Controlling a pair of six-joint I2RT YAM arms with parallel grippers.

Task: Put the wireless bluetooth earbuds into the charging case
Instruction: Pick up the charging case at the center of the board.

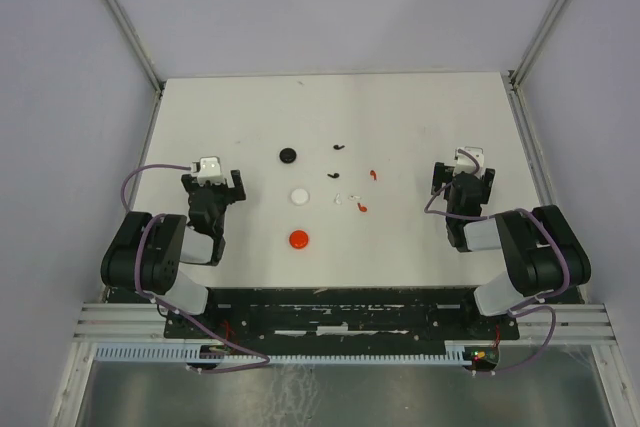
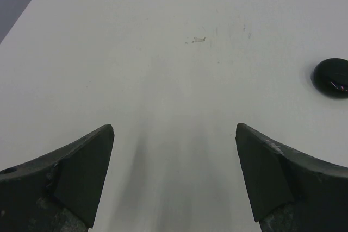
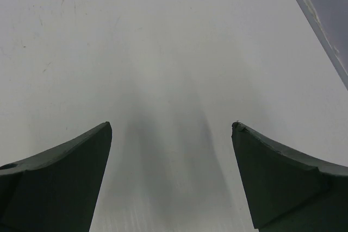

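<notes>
Tiny earbuds lie loose on the white tabletop (image 1: 420,117), in the gap between the two arms: black earbuds (image 1: 338,147), white earbuds (image 1: 341,198) and red earbuds (image 1: 361,208). From the right fingers (image 3: 283,177) they sit off to the left, the red ones closest. From the left fingers (image 2: 76,177) they sit farther off to the right, past the black case (image 2: 331,77), white case (image 1: 300,195) and red case (image 1: 299,239). Both sets of fingers are spread wide, holding nothing. The right arm looks nearer. Each earbud's long axis is too small to tell.
</notes>
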